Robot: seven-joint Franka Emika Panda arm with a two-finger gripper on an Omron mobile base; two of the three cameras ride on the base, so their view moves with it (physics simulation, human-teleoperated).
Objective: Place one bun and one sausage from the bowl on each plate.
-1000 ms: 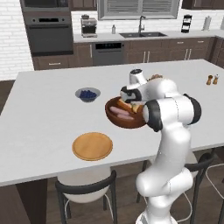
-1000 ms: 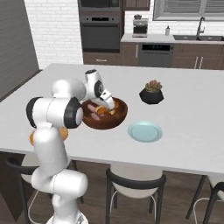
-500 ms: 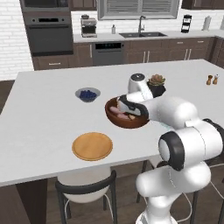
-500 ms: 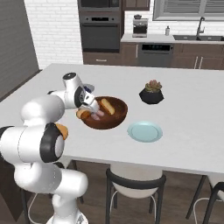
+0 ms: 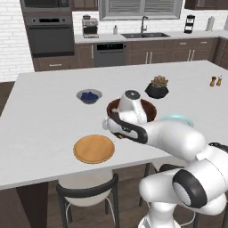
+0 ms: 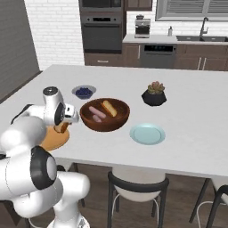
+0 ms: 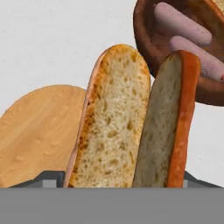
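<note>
gripper [image 6: 66,125] clamps bun [image 7: 131,127] | now out of wooden bowl [image 6: 105,115], beside orange-tan plate [image 5: 94,148] | two sausages [image 7: 183,26] remain

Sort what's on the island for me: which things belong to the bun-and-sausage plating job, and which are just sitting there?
Job:
- held bun, in the gripper
- second bun and two sausages in the wooden bowl
- orange-tan plate
- pale blue plate

Lying about:
- blueberry bowl
- potted plant
- salt and pepper shakers
</note>
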